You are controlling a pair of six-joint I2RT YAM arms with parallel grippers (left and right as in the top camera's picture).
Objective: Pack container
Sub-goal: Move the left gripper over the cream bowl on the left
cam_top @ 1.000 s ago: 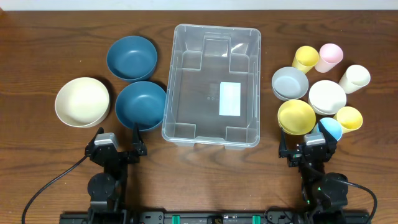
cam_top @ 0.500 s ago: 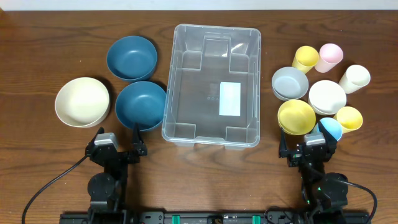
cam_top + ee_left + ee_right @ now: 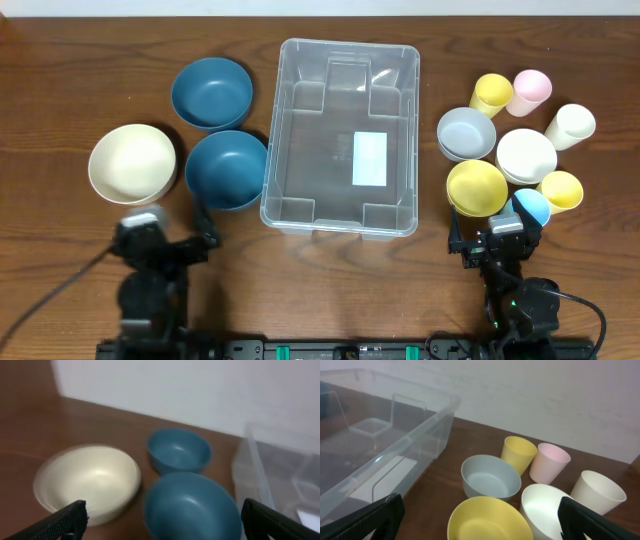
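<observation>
The clear plastic container (image 3: 275, 150) stands empty mid-table, with a white label on its floor. It also shows in the left wrist view (image 3: 250, 470) and the right wrist view (image 3: 395, 445). My left gripper (image 3: 168, 232) is open and empty near the front edge, just short of a dark blue bowl (image 3: 227, 168) and a cream bowl (image 3: 132, 163); its fingers (image 3: 165, 525) frame both bowls. My right gripper (image 3: 497, 232) is open and empty, just short of a yellow bowl (image 3: 476, 187); its fingers (image 3: 480, 525) frame that bowl (image 3: 490, 520).
A second dark blue bowl (image 3: 211, 92) sits at the back left. Right of the container are a grey bowl (image 3: 466, 133), a white bowl (image 3: 526, 156), yellow (image 3: 491, 93), pink (image 3: 529, 90) and cream (image 3: 570, 126) cups, a small yellow cup (image 3: 560, 190) and a light blue cup (image 3: 531, 207).
My left arm has shifted to the left and turned, and is blurred with motion. The right arm and all the dishes have not moved.
</observation>
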